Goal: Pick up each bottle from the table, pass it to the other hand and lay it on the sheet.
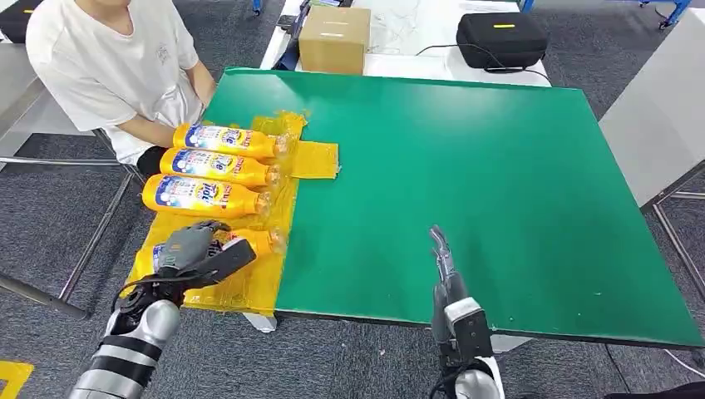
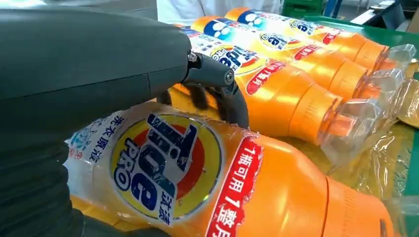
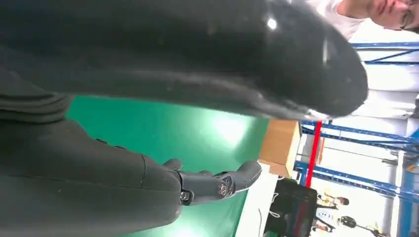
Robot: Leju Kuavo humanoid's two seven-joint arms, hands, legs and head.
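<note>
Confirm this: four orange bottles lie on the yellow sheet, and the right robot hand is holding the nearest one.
Wrong on one count: the left robot hand holds the nearest bottle, as the head view shows. The right robot hand hangs empty over the green table. Four orange bottles do lie on the yellow sheet.

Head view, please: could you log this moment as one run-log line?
left hand: grips fourth detergent bottle on yellow sheet | right hand: open over green table | three bottles laid
</note>
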